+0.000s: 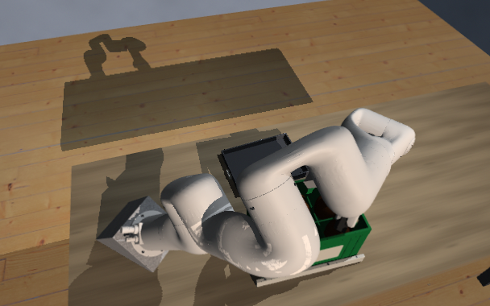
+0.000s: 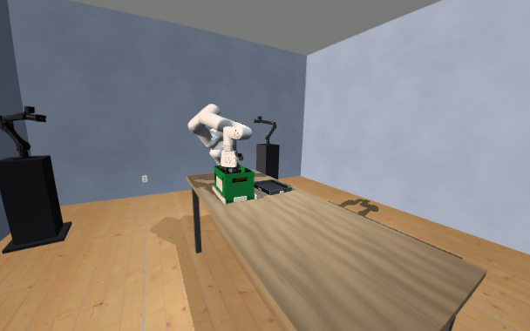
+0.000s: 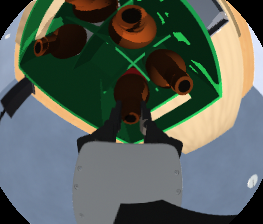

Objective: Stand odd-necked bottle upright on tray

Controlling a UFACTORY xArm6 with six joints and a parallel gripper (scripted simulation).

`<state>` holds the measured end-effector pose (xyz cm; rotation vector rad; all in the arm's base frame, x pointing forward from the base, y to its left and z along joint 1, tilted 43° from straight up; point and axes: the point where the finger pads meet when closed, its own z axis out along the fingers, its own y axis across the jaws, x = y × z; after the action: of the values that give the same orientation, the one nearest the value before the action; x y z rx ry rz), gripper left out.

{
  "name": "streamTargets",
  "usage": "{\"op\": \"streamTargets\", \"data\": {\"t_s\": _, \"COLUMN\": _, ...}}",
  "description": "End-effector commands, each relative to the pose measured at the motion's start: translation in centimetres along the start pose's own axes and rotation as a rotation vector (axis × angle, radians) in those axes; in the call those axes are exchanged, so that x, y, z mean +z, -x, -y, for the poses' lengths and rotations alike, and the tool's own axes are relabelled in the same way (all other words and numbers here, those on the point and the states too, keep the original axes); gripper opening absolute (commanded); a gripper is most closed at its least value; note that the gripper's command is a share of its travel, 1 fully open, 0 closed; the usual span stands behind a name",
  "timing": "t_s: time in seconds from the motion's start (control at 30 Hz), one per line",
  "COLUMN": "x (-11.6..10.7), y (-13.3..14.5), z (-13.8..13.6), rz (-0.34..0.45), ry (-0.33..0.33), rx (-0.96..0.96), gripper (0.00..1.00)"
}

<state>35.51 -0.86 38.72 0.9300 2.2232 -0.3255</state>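
The green crate [image 1: 354, 242] [image 2: 235, 190] [image 3: 77, 75] stands on the table and holds five brown bottles. My gripper [image 3: 131, 107] [image 2: 232, 169] reaches down into one corner of it and is shut on the neck of the corner bottle [image 3: 131, 91]. That bottle stands in its compartment. The other bottles are one to the right [image 3: 165, 67], one beyond it [image 3: 132, 31], one at the left [image 3: 68, 41] and one at the top edge [image 3: 93, 9], partly cut off. The dark tray [image 1: 247, 159] [image 2: 272, 186] beside the crate shows no bottle on its visible part; my arm hides some of it.
A pale rail [image 1: 312, 270] runs along the crate's base. My arm [image 1: 284, 209] arches over the tray and part of the crate in the top view. The table [image 2: 320, 244] extends well beyond the crate. Two black pedestals [image 2: 28, 200] [image 2: 268, 160] with small arms stand off the table.
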Motion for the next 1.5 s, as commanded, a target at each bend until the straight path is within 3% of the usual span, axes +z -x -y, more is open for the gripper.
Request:
{"op": "streamTargets", "data": {"t_s": 0.0, "x": -0.07, "y": 0.04, "z": -0.02, "rz": 0.001, "ry": 0.002, "rx": 0.001, "gripper": 0.00}}
{"op": "streamTargets", "data": {"t_s": 0.07, "x": -0.07, "y": 0.04, "z": -0.02, "rz": 0.001, "ry": 0.002, "rx": 0.001, "gripper": 0.00}}
{"op": "streamTargets", "data": {"t_s": 0.1, "x": -0.07, "y": 0.04, "z": -0.02, "rz": 0.001, "ry": 0.002, "rx": 0.001, "gripper": 0.65}}
{"op": "streamTargets", "data": {"t_s": 1.47, "x": -0.44, "y": 0.04, "z": -0.02, "rz": 0.001, "ry": 0.002, "rx": 0.001, "gripper": 0.65}}
